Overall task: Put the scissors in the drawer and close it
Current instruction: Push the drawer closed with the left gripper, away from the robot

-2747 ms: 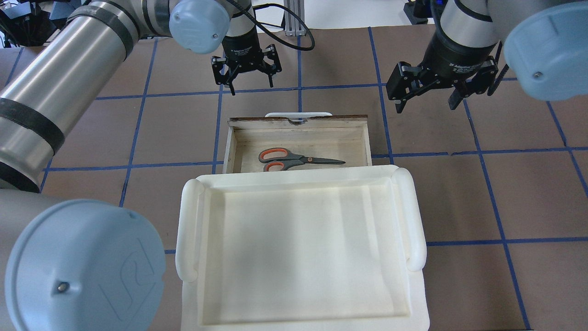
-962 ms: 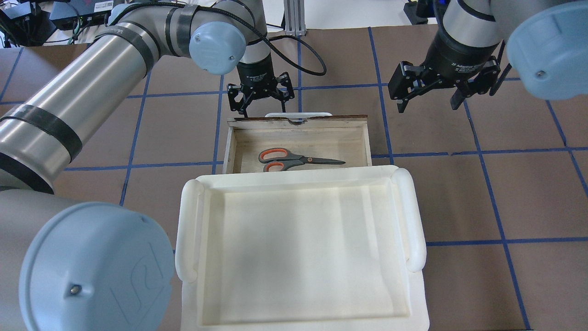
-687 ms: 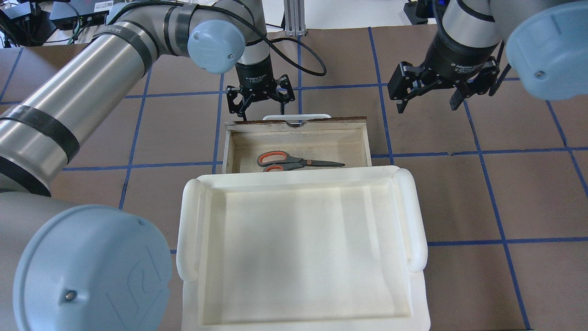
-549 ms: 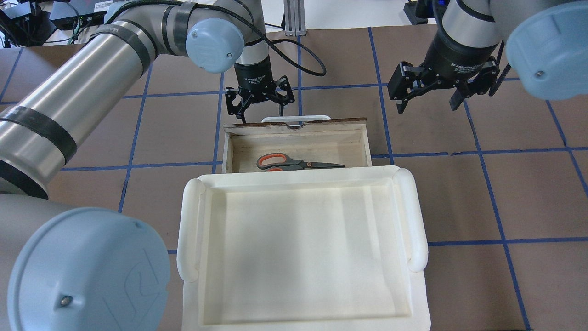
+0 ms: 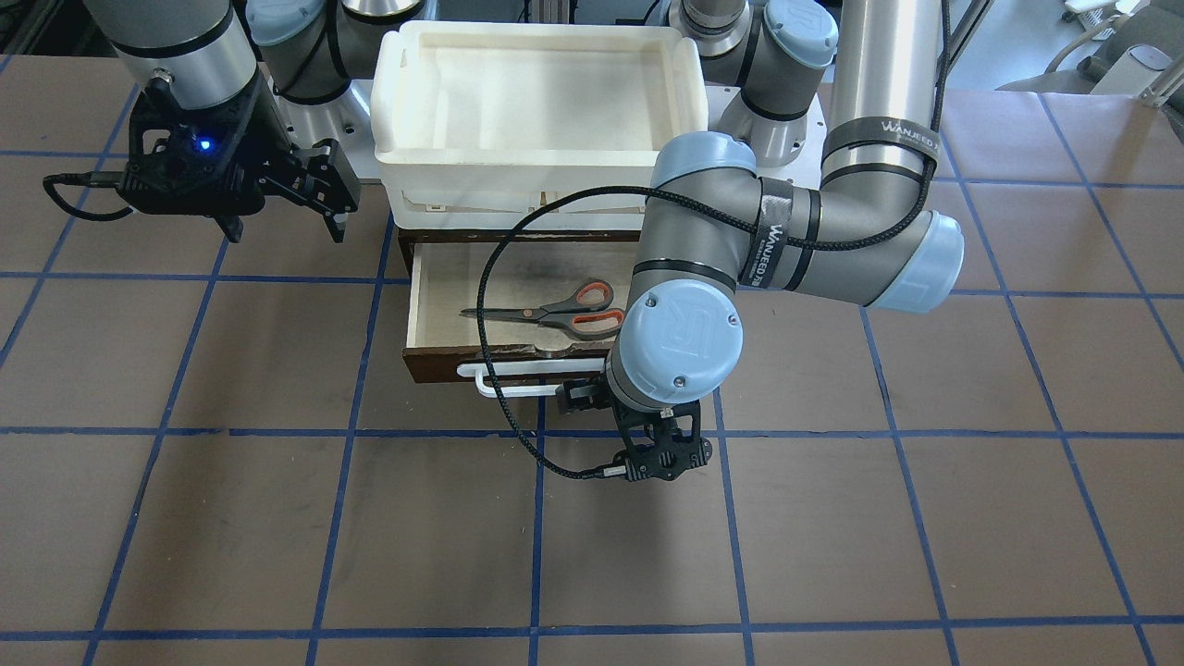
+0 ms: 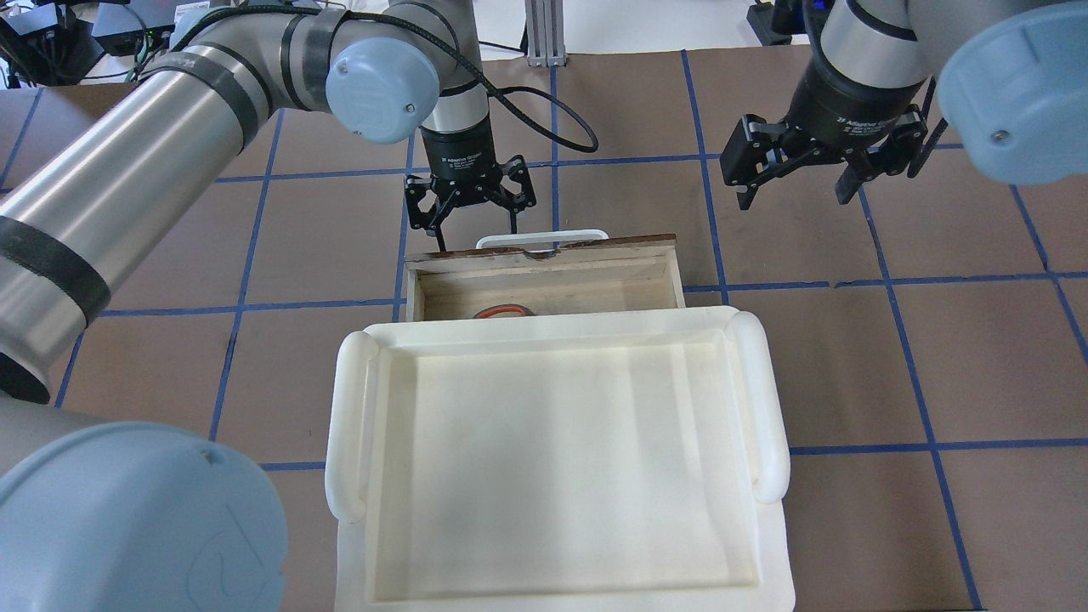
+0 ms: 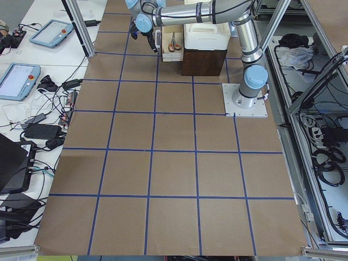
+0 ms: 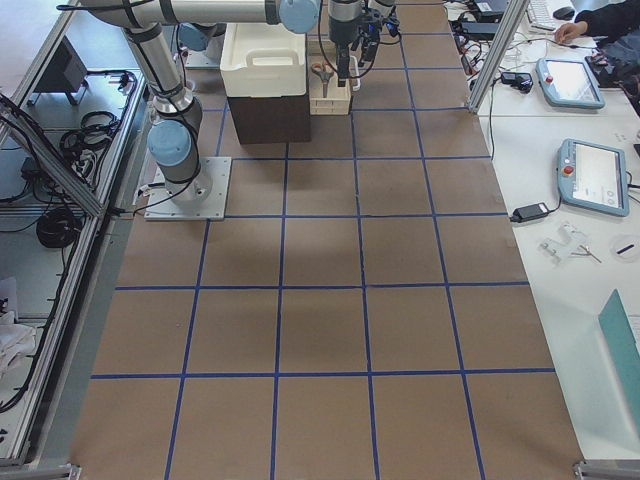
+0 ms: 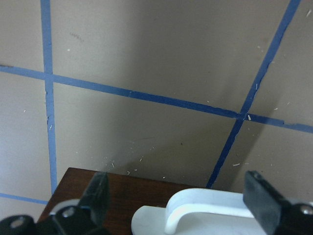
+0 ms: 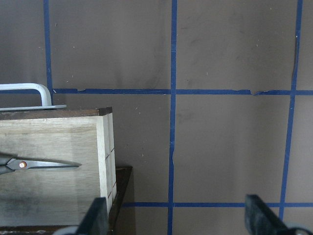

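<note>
The scissors (image 5: 555,310) lie flat in the open drawer (image 5: 433,319), grey handles with orange linings. From overhead only one orange loop (image 6: 501,312) shows past the tray. The drawer's dark brown front (image 6: 544,246) carries a white bar handle (image 6: 544,235). My left gripper (image 6: 470,225) is open and empty, its fingers either side of the handle's left end (image 9: 205,213), right at the drawer front (image 9: 117,191). My right gripper (image 6: 795,187) is open and empty, hovering off the drawer's right side. Its wrist view shows the blades (image 10: 44,165).
A large empty white tray (image 6: 348,425) sits on the dark brown cabinet (image 5: 407,250) and covers the drawer's back part. The table is brown with blue tape lines. Bare table lies on both sides of the cabinet and beyond the handle.
My left gripper has come down from the far side to the drawer front and moved toward the cabinet. The drawer has slid partly in, so the tray now hides most of the scissors. The right gripper has stayed put.
</note>
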`<state>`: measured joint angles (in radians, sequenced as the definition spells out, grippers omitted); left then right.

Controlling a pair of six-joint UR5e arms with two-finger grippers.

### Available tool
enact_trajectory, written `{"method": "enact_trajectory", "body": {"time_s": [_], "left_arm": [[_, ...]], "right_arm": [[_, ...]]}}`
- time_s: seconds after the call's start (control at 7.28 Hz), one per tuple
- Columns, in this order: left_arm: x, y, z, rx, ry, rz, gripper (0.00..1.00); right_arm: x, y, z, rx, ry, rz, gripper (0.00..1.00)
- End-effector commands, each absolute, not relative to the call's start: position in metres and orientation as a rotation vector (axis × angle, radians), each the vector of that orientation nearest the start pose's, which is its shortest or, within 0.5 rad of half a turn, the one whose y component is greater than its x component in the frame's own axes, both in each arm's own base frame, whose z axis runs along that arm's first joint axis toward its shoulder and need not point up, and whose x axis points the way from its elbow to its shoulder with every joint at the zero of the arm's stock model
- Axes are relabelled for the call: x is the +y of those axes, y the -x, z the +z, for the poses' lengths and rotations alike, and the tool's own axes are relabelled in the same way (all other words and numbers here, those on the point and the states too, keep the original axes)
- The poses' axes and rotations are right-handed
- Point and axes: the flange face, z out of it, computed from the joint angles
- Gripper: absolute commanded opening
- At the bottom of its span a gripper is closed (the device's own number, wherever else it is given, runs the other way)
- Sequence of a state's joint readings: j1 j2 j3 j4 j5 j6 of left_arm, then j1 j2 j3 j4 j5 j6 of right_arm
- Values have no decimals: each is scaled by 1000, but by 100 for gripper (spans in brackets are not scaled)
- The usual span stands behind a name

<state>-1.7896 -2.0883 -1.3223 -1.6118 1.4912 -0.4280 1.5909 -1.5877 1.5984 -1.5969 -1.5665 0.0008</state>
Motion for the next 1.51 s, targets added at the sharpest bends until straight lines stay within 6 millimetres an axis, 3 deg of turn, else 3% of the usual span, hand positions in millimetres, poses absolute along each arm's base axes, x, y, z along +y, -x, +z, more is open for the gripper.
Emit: {"method": "enact_trajectory", "body": {"time_s": [0.0,0.27,0.96,1.37], "left_arm": [[-583,277,302,3044,335,533,100],[-566,280,311,3060,337,543,100],[-542,303,307,3040,310,578,100],[-516,297,304,2998,307,669,100]], "right_arm": [[-483,-143,485,3137,36,-24,100],[-484,-143,485,3137,31,-26,100],[-484,-142,485,3138,24,-26,100],[-484,-142,485,3138,24,-26,100]]}}
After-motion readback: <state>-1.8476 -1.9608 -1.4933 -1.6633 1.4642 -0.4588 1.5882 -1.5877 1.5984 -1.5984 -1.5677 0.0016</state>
